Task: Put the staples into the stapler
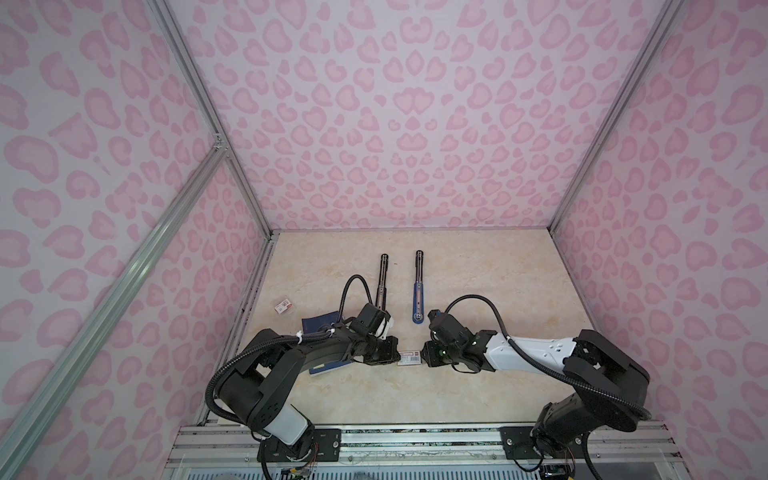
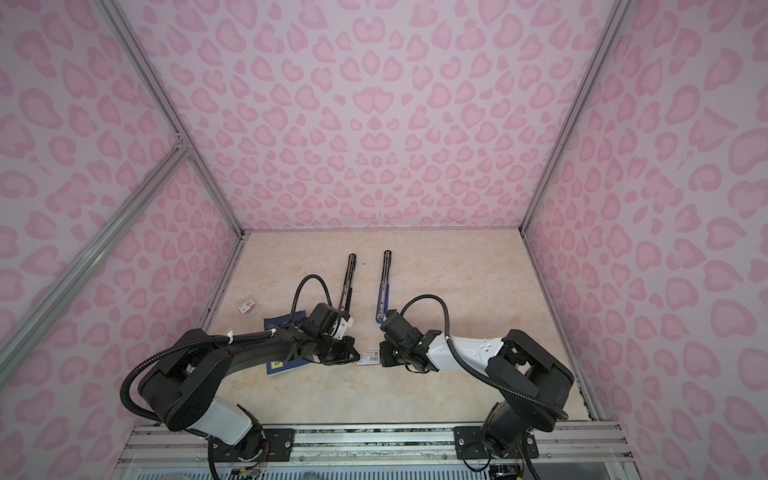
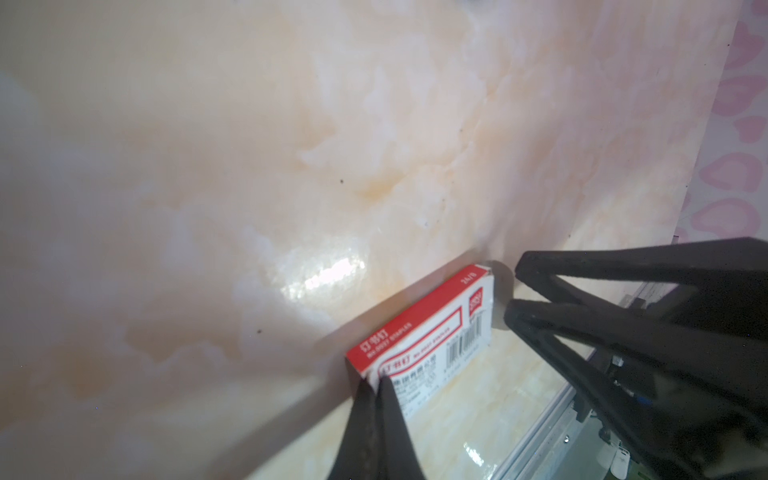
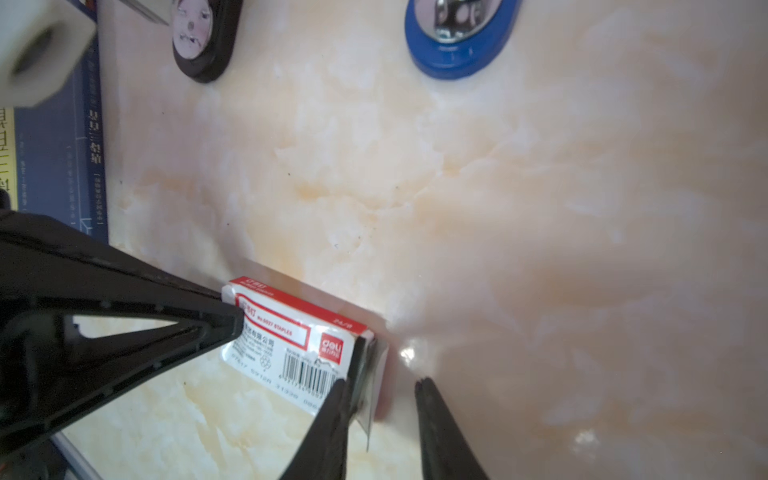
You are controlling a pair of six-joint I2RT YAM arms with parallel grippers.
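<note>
A white-and-red staple box point(image 1: 410, 357) lies on the marble table between both grippers. My left gripper point(image 3: 376, 382) is shut, pinching one end of the box point(image 3: 432, 332). At the other end my right gripper point(image 4: 383, 380) is open. One of its fingers touches the box point(image 4: 291, 332); the other stands clear. A thin grey piece point(image 4: 368, 374) sticks out of that end; I cannot tell whether it is the staples. Farther back, a black stapler point(image 1: 382, 278) and a blue stapler point(image 1: 417, 286) lie opened flat.
A dark blue book point(image 1: 318, 328) lies under my left arm. A second small box point(image 1: 285, 306) sits near the left wall. The metal rail point(image 1: 415, 440) runs along the table's front edge. Pink patterned walls close in the other three sides.
</note>
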